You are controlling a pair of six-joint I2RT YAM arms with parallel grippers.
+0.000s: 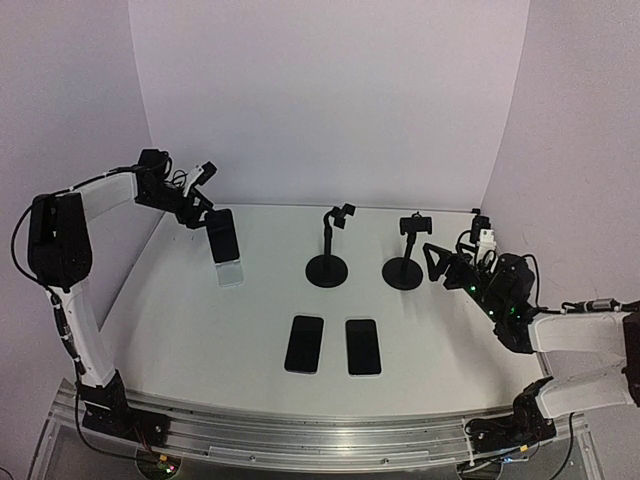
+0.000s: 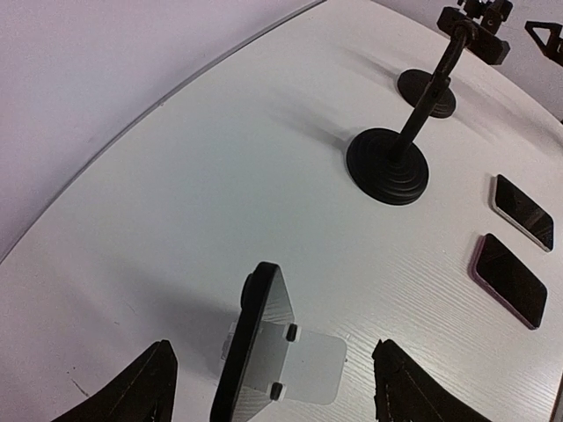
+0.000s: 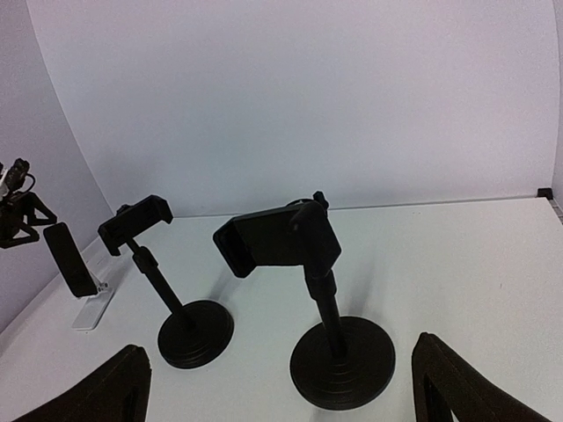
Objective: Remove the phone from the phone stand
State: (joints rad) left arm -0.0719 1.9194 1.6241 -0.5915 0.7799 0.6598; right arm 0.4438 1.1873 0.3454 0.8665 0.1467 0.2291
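1. At the left of the bench (image 1: 180, 320), a phone (image 1: 224, 238) leans on its stand (image 1: 231, 273).
2. Mid-bench, the left pole mount (image 1: 327, 268) and right pole mount (image 1: 404, 270) stand side by side.
3. Before them lie the left spare phone (image 1: 304, 343) and right spare phone (image 1: 363, 346).

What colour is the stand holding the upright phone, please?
The stand is white, under the dark phone; the left wrist view shows it best.
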